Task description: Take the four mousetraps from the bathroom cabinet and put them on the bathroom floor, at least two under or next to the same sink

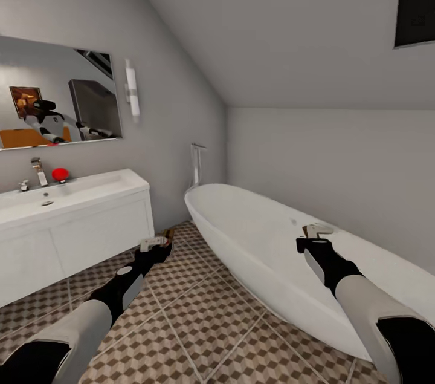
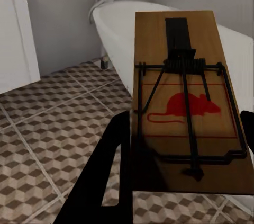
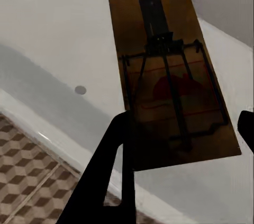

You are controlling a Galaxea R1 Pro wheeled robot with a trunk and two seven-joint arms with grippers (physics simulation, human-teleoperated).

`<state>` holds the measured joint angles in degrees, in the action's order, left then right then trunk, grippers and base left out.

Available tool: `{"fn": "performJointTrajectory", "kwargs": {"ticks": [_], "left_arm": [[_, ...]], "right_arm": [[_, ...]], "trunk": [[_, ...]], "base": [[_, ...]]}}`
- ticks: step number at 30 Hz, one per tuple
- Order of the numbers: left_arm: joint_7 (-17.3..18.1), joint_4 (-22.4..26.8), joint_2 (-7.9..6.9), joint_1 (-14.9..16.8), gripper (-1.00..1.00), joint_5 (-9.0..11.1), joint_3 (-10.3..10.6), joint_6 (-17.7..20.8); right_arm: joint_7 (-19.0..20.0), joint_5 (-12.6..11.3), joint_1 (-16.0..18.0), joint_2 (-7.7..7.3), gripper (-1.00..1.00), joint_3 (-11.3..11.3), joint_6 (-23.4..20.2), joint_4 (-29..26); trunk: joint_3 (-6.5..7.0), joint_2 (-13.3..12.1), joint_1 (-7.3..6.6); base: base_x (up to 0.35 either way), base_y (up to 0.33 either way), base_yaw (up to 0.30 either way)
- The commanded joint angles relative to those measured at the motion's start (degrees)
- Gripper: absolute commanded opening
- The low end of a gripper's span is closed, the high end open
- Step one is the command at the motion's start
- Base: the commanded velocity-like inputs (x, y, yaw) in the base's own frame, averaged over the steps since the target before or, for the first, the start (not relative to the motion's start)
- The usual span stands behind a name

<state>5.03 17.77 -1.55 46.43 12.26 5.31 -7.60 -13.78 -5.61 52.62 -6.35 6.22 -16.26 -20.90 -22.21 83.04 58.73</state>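
Observation:
My left gripper (image 1: 158,246) hangs low over the bathroom floor (image 1: 199,311), just past the corner of the white vanity, and is shut on a mousetrap (image 1: 153,242). Close up, that mousetrap (image 2: 182,102) is a brown wooden base with a black wire spring and a red mouse print, clamped between dark fingers (image 2: 114,171). My right gripper (image 1: 314,237) is over the bathtub and shut on a second mousetrap (image 1: 318,229). In the right wrist view this mousetrap (image 3: 169,75) sits tilted above the white tub interior. The sink (image 1: 60,190) with its chrome tap lies at the left.
A white oval bathtub (image 1: 254,221) runs from centre to lower right, with a floor-standing tap (image 1: 196,166) at its far end. The two-door vanity (image 1: 78,239) stands at left, with a red object (image 1: 60,174) by the tap. A mirror (image 1: 57,94) above reflects the robot and an orange-brown surface.

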Motion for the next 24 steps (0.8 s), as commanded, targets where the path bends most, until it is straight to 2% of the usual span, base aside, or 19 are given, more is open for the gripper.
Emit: {"fn": "performJointTrajectory", "kwargs": {"ticks": [1, 5, 8, 24], "left_arm": [[0.02, -0.09, -0.04, 0.07, -1.0, 0.56, 0.47, -0.16], [0.05, -0.18, -0.05, 0.07, -1.0, 0.56, 0.49, 0.08], [0.06, -0.19, -0.04, 0.07, -1.0, 0.57, 0.5, 0.11], [0.0, 1.54, -0.02, 0.07, -1.0, 0.57, 0.37, 0.13]], "right_arm": [[-0.36, -0.4, 0.03, 0.1, -1.0, 0.52, -0.34, 0.34], [0.58, -0.03, 0.03, 2.26, -1.0, 0.56, 1.22, 3.22], [0.95, 0.08, 0.03, 2.9, -1.0, 0.61, 2.67, 4.27], [1.91, 0.4, 0.03, 2.84, -1.0, 0.63, 3.6, 4.81]], "trunk": [[-0.06, 0.04, 0.0], [-0.06, 0.04, 0.0], [-0.06, 0.04, 0.0], [-0.06, 0.04, 0.0]], "base": [[0.0, 0.0, 0.283], [0.0, 0.0, 0.283], [0.0, 0.0, 0.283], [0.0, 0.0, 0.283]]}}
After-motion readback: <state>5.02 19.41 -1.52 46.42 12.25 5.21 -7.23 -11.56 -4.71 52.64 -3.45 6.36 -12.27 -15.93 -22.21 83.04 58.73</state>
